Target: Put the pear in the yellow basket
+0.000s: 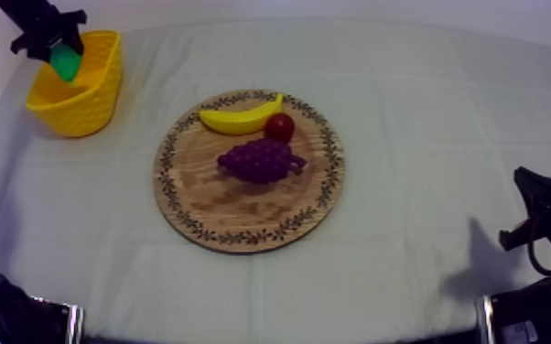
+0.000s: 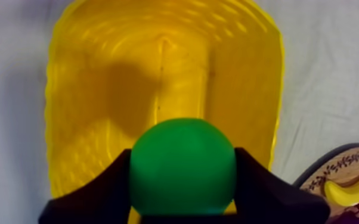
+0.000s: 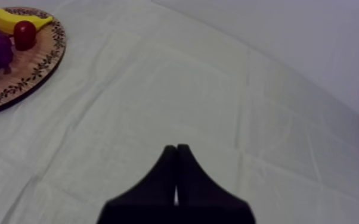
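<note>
Two hands: left hand [image 1: 59, 48] clamped on pear [image 2: 182, 164] above yellow basket [image 2: 98, 89]; right hand [image 3: 176, 179] closed empty over counter [image 3: 217, 89]. Placing step judged underway; lowering and release needed next.

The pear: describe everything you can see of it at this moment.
The pear is plain green, smooth and plastic-looking. The left wrist view shows its rounded end, with no stem visible. The two black fingers of the left gripper clamp it, one at each side. It hangs over the open yellow basket, near the rim. Whether it touches the rim I cannot tell.
</note>
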You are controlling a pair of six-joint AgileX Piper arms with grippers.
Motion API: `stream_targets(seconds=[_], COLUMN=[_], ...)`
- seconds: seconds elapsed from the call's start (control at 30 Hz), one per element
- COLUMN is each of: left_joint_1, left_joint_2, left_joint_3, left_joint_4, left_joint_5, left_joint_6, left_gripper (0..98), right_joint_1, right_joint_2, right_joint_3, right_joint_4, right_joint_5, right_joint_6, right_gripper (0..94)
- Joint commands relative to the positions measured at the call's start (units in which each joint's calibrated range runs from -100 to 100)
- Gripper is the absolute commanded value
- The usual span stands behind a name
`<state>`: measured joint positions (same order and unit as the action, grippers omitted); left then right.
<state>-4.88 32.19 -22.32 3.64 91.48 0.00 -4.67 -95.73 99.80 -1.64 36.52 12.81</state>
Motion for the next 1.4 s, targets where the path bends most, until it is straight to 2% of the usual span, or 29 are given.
stream_targets(seconds=[0.0,0.2,0.43,0.67,0.8,0.9,1.37], left_joint_1=[0.0,-0.3,-1.0,-1.2,-1.2,-1.2,-1.2], left_joint_2=[1.7,6.0,9.8,11.4,11.6,11.6,9.4], left_joint_3=[-0.8,-3.3,-4.8,-5.9,-5.5,-5.3,-2.7], left_joint_4=[0.04,0.04,0.08,0.08,0.18,0.22,0.28], left_joint_5=[0.0,-0.2,-1.0,-1.2,-1.1,-0.9,-0.5], left_joint_6=[-0.1,0.2,0.4,0.3,0.0,-0.2,-0.6], left_gripper=[39.9,41.1,48.0,69.4,85.6,92.3,95.9], right_joint_1=[0.0,0.0,0.0,0.0,0.0,0.0,0.0], right_joint_2=[0.0,0.0,0.0,0.0,0.0,0.0,0.0], right_joint_3=[0.0,0.0,0.0,0.0,0.0,0.0,0.0], right_joint_4=[0.0,0.0,0.0,0.0,0.0,0.0,0.0], right_joint_5=[0.0,0.0,0.0,0.0,0.0,0.0,0.0], right_joint_6=[0.0,0.0,0.0,0.0,0.0,0.0,0.0], right_gripper=[0.2,0.2,0.2,0.2,0.2,0.2,0.2])
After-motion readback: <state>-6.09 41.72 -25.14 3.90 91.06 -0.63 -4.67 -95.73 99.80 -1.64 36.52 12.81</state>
